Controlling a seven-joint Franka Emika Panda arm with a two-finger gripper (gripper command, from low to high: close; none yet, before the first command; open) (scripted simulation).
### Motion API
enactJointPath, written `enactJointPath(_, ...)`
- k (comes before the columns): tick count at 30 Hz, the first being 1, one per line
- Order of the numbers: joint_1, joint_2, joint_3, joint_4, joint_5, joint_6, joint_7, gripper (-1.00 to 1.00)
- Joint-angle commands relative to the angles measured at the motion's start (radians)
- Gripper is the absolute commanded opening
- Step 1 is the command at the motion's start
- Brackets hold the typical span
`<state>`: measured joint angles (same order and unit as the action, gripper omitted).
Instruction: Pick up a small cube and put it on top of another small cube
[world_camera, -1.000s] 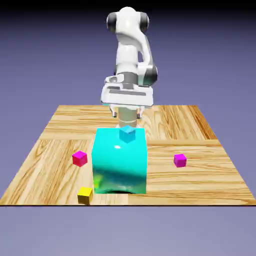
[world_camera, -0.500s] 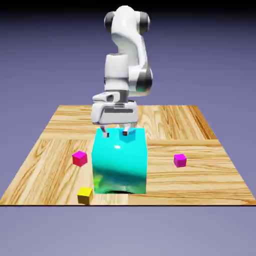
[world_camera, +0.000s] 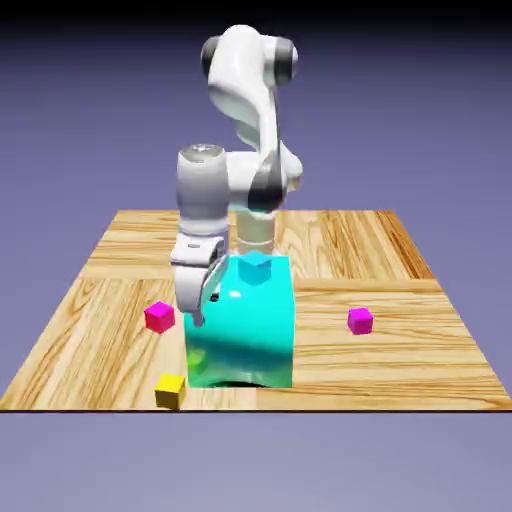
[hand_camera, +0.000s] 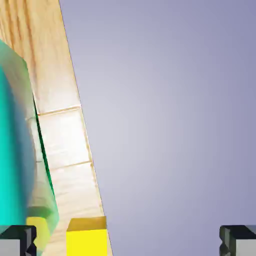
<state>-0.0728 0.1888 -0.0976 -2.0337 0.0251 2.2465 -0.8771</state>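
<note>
And here's the tool (hand_camera: 128, 240), its grey fingertips parted wide with nothing held, above a glossy, glassy cyan block (world_camera: 240, 325)! Down at the front edge of the streaky, wood-grained counter (world_camera: 400, 370) sits the crisp-edged little yellow cube (world_camera: 170, 391), near the block. Over on the exterior view's right, the smooth purplish-magenta cube (world_camera: 360, 321) rests on the grain.

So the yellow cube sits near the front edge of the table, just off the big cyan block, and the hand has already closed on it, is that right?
Not quite: the hand is open and holds nothing, as the hand view shows. The yellow cube does sit near the front edge of the table, just off the big cyan block.
</note>
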Motion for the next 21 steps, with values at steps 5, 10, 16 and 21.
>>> enactJointPath(5,-0.011,0.102,-0.013,0.104,0.003,-0.106,-0.218,0.00)
enactJointPath(10,-0.023,0.204,-0.026,0.209,0.007,-0.212,-0.435,0.00)
enactJointPath(16,-0.036,0.326,-0.042,0.334,0.011,-0.340,-0.696,0.00)
enactJointPath(21,-0.048,0.428,-0.055,0.438,0.014,-0.446,-0.913,0.00)
